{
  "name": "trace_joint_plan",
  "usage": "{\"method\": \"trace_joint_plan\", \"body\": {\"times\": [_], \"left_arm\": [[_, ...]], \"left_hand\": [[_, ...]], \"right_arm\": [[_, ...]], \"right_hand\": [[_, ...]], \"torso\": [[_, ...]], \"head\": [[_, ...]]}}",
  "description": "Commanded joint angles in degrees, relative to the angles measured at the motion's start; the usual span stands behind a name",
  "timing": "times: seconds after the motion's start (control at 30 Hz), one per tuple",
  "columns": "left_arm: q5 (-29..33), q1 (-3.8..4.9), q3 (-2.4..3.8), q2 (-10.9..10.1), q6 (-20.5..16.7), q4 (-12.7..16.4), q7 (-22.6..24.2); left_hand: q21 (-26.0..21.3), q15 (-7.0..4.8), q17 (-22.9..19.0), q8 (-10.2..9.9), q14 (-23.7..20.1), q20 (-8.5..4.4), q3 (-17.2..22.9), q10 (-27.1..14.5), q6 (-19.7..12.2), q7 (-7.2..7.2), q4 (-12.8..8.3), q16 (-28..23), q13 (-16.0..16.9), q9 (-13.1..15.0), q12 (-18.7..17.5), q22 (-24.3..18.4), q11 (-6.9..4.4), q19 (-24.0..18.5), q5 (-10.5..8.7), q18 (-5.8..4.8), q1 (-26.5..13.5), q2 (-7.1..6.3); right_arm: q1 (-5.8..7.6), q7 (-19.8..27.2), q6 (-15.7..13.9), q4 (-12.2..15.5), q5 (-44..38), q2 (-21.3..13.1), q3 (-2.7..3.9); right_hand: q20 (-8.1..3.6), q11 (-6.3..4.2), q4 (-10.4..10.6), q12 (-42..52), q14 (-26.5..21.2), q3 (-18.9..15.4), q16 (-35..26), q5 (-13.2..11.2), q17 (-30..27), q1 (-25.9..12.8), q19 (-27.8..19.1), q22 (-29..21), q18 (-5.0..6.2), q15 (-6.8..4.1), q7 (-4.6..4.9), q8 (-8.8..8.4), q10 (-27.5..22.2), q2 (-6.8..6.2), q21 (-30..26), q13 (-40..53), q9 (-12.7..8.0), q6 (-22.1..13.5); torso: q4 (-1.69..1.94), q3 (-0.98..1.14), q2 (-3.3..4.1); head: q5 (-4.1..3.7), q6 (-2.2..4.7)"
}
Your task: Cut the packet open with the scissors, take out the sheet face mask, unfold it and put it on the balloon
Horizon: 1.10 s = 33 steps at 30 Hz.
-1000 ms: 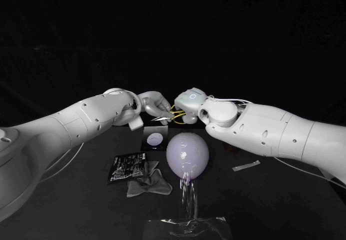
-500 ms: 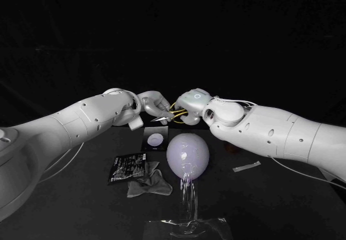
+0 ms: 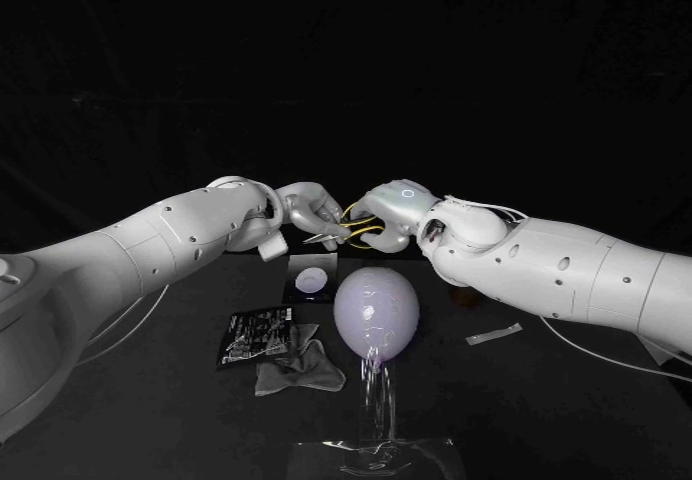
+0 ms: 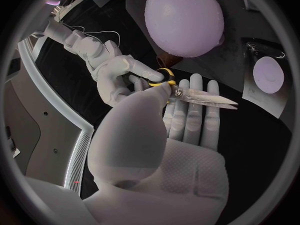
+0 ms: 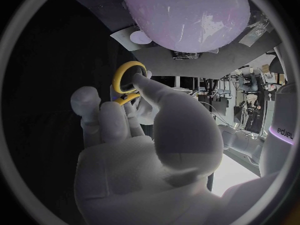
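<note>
The yellow-handled scissors (image 3: 343, 229) hang between my two hands behind the balloon. My left hand (image 3: 306, 213) holds them: in the left wrist view the blades (image 4: 203, 97) lie across its fingers (image 4: 187, 120) with the thumb pressed near the pivot. My right hand (image 3: 381, 222) has its thumb in a yellow handle loop (image 5: 127, 77) and grips it. The pale purple balloon (image 3: 378, 304) stands on a clear stand (image 3: 378, 452). The black packet (image 3: 257, 333) lies to the balloon's left, with the crumpled grey sheet mask (image 3: 299, 368) beside it.
A dark card with a white round patch (image 3: 312, 277) lies behind the packet, under the hands. A small cut-off strip (image 3: 492, 333) lies to the balloon's right. Both forearms cross above the table's far half.
My right wrist and forearm have turned and drifted slightly right while the hand stays at the scissors' handles. The left hand and the table's things have not moved.
</note>
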Motion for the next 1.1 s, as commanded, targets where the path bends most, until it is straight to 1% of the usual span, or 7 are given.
{"method": "trace_joint_plan", "body": {"times": [0.03,0.2,0.43,0.73,0.87,1.03,1.1], "left_arm": [[-0.37,-0.29,-0.22,-0.01,-0.06,-0.22,-2.0],[-0.33,-0.29,-0.24,-0.13,0.1,-0.21,-2.18],[0.06,-0.29,-0.28,-0.2,0.58,-0.16,-2.4],[0.33,-0.29,-0.36,-0.15,1.02,-0.12,-3.21],[0.43,-0.29,-0.41,-0.17,1.21,-0.13,-3.54],[0.56,-0.29,-0.45,-0.26,1.37,-0.21,-3.88],[0.63,-0.29,-0.46,-0.33,1.44,-0.23,-3.99]], "left_hand": [[0.24,-0.02,0.05,0.15,0.34,-0.09,2.07,2.25,0.25,-0.33,-2.25,0.35,0.05,0.66,0.37,0.05,-1.94,0.26,0.21,1.16,-0.18,0.31],[0.62,-0.07,0.27,0.25,0.41,-0.25,2.17,2.42,0.22,-0.37,-2.4,0.42,0.05,0.92,0.34,0.25,-1.99,0.53,0.21,1.19,-0.42,0.37],[1.05,-0.1,0.45,0.32,0.44,-0.44,2.24,2.51,0.16,-0.39,-2.57,0.47,0.04,1.15,0.29,0.48,-2.01,0.84,0.21,1.2,-0.63,0.37],[1.14,-0.11,0.51,0.35,0.46,-0.48,2.28,2.56,0.16,-0.4,-2.61,0.48,0.05,1.22,0.29,0.54,-2.02,0.86,0.21,1.18,-0.7,0.41],[1.19,-0.12,0.54,0.36,0.47,-0.5,2.31,2.58,0.15,-0.41,-2.63,0.49,0.05,1.26,0.28,0.56,-2.03,0.86,0.21,1.17,-0.73,0.44],[1.19,-0.12,0.54,0.36,0.47,-0.5,2.31,2.58,0.15,-0.41,-2.63,0.49,0.05,1.26,0.28,0.56,-2.03,0.86,0.21,1.17,-0.73,0.44],[1.19,-0.12,0.54,0.36,0.47,-0.5,2.31,2.58,0.15,-0.41,-2.63,0.49,0.05,1.26,0.28,0.56,-2.03,0.86,0.21,1.17,-0.73,0.44]], "right_arm": [[0.46,6.4,-4.88,1.42,5.27,0.0,0.42],[0.49,10.31,-4.42,1.43,12.26,-0.66,0.42],[0.5,15.46,-1.58,0.96,19.9,-0.99,0.42],[0.51,14.15,2.34,0.59,17.83,-0.32,0.4],[0.51,13.68,2.42,0.75,16.81,-0.3,0.4],[0.51,14.22,1.51,0.91,17.03,-0.61,0.4],[0.51,14.63,1.46,1.07,17.54,-0.89,0.4]], "right_hand": [[0.0,-0.08,0.49,0.31,0.49,-0.16,0.3,-0.24,0.04,0.49,0.23,0.07,-1.15,0.14,-0.33,-0.32,-0.03,-0.27,0.22,-0.24,0.08,-0.35],[0.41,1.08,3.49,0.3,0.31,-5.1,-0.06,-0.26,-0.35,-2.53,-0.06,-0.78,-1.05,0.88,-1.11,-0.53,-2.63,-1.99,-1.44,-1.59,-1.01,-4.42],[0.57,0.53,3.91,0.45,0.78,-6.31,0.64,-0.23,1.25,0.85,0.85,-0.51,-1.05,0.61,-0.36,0.4,-2.37,0.28,-1.07,-1.63,-1.2,-3.4],[0.19,0.79,5.7,0.19,3.07,-9.25,3.18,-0.23,6.87,1.02,5.31,2.94,-2.33,0.5,0.66,-0.26,-7.08,0.4,5.14,-1.75,-2.69,-4.25],[0.44,1.67,6.15,0.36,3.95,-9.97,4.77,-0.23,10.28,1.66,7.34,4.78,-3.05,1.06,2.11,-0.39,-8.22,0.94,8.42,-1.66,-3.43,-4.66],[0.73,1.95,6.07,0.4,4.28,-10.03,5.55,-0.23,11.81,2.6,8.07,5.54,-3.3,1.42,2.4,-0.32,-7.98,1.38,9.67,-1.63,-3.93,-4.68],[0.7,1.6,5.86,0.46,4.37,-9.84,5.81,-0.24,12.26,3.27,8.25,5.77,-3.29,1.15,1.65,-0.22,-7.71,1.65,10.0,-1.61,-4.12,-4.52]], "torso": [[0.07,-0.01,0.01],[0.03,-0.05,0.01],[0.01,-0.04,-0.01],[0.04,-0.02,0.01],[0.06,-0.05,0.01],[0.11,-0.02,0.02],[0.1,-0.03,0.01]], "head": [[-0.05,-0.09],[-0.02,-0.04],[-0.01,-0.04],[-0.1,-0.1],[-0.12,-0.08],[-0.08,-0.01],[-0.08,0.03]]}}
